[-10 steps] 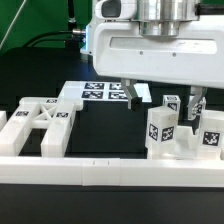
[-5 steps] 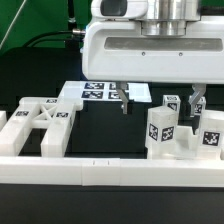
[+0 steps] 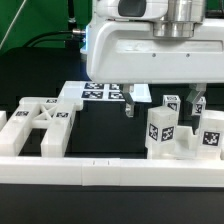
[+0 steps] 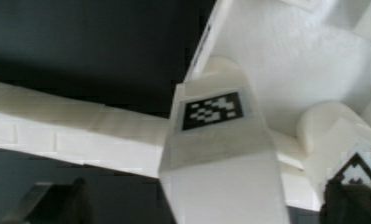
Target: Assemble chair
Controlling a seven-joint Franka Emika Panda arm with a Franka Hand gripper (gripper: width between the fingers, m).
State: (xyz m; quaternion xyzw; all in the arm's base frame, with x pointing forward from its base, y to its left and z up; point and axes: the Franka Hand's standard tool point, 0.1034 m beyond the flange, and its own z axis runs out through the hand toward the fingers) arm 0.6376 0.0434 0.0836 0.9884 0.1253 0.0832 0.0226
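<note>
White chair parts lie on the black table. The X-braced frame [image 3: 40,125] is at the exterior view's left. Two tagged notched blocks [image 3: 164,130] [image 3: 211,136] stand at the right, with a smaller tagged piece [image 3: 171,103] behind them. My gripper [image 3: 162,102] hangs over these right-hand parts with its fingers [image 3: 128,101] wide apart, so it is open. In the wrist view a tall white part with a tag [image 4: 210,112] stands between the dark fingertips [image 4: 57,202], with gaps on both sides. The gripper [image 4: 207,206] grips nothing.
The marker board [image 3: 103,92] lies at the back centre, with a small white piece [image 3: 143,92] beside it. A long low white border rail [image 3: 110,171] runs along the front. The arm's large white body [image 3: 150,45] hides the back of the scene.
The gripper turned in place, without moving sideways or changing height. It stays open. The parts have not moved.
</note>
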